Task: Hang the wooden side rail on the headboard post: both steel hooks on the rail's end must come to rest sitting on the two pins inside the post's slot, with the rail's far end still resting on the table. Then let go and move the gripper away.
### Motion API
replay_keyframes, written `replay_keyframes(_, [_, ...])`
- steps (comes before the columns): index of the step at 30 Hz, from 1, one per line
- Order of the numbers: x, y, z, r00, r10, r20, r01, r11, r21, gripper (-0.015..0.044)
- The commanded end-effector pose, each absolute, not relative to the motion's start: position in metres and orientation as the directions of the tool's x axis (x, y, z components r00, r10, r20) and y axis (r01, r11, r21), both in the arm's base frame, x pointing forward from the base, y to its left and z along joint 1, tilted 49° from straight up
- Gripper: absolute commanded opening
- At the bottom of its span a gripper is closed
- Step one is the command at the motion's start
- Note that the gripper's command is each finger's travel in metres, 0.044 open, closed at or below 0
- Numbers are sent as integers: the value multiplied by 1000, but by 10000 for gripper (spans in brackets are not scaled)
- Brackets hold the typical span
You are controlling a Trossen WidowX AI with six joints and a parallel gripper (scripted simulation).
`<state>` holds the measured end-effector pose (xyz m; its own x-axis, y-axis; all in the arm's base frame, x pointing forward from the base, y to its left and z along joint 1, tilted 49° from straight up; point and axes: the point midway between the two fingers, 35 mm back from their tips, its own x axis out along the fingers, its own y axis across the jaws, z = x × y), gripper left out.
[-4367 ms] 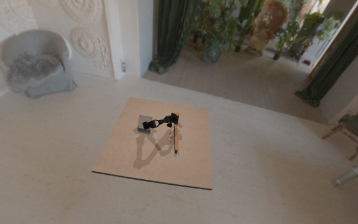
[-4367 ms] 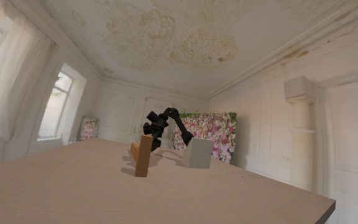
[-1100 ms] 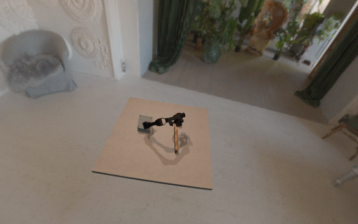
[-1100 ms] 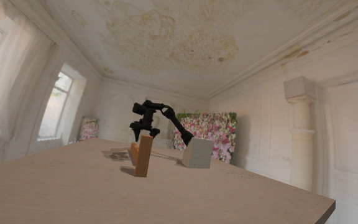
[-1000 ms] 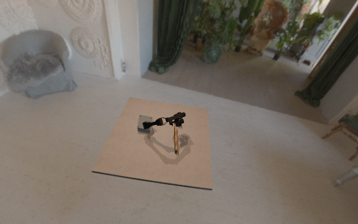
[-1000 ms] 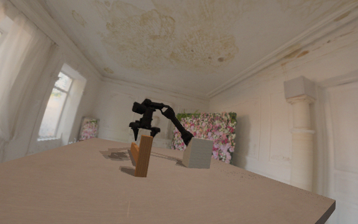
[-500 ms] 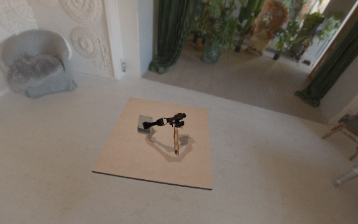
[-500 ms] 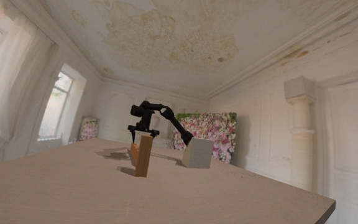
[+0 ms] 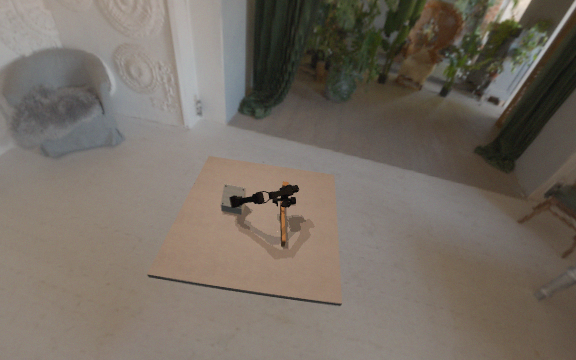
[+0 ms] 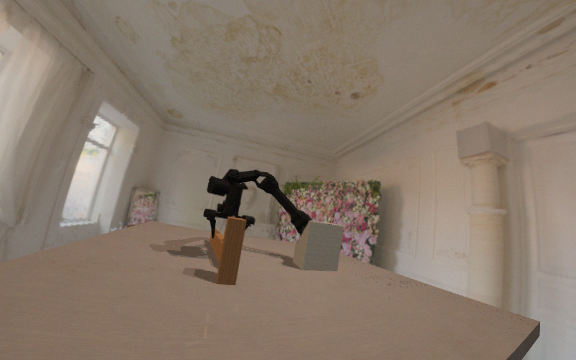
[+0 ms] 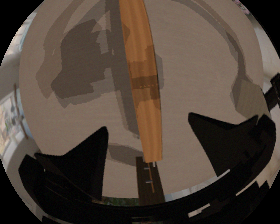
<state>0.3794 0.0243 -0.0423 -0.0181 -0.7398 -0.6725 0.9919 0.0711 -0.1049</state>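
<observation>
- The end effector [image 9: 284, 203] [image 10: 230, 230] [image 11: 148, 123] is wide open above the table [image 9: 208, 250] [image 10: 118, 305] [image 11: 191, 65], gripping nothing.
- The wooden rail [image 9: 283, 225] [image 10: 216, 245] [image 11: 146, 85] extends from beside the upright post [image 9: 285, 183] [image 10: 231, 252] [image 11: 142, 185].
- I cannot tell whether its hooks sit on the pins.

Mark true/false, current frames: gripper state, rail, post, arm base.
1. The black parallel-jaw gripper is open. True.
2. The long wooden side rail is clamped between the fingers. False: nothing is between them.
3. The upright wooden headboard post stands on the table. True.
4. The arm is mounted on the post. False: it is mounted on the grey block.
5. In the wrist view, the rail's near end points toward the post. True.
6. The grey block lies flat on the rail. False: it sits on the table, apart from the rail.
</observation>
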Motion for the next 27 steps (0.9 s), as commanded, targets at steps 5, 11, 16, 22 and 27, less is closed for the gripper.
replay_keyframes(5, [379, 14, -52, -20, -743, -669, 991, 76, -114, 440])
replay_keyframes(11, [379, 7, -58, -20, -743, -669, 991, 76, -114, 440])
replay_keyframes(16, [379, 1, -64, -20, -743, -669, 991, 76, -114, 440])
replay_keyframes(22, [378, -6, -70, -20, -743, -669, 991, 75, -114, 440])
replay_keyframes(27, [378, -12, -75, -20, -744, -668, 991, 75, -114, 440])
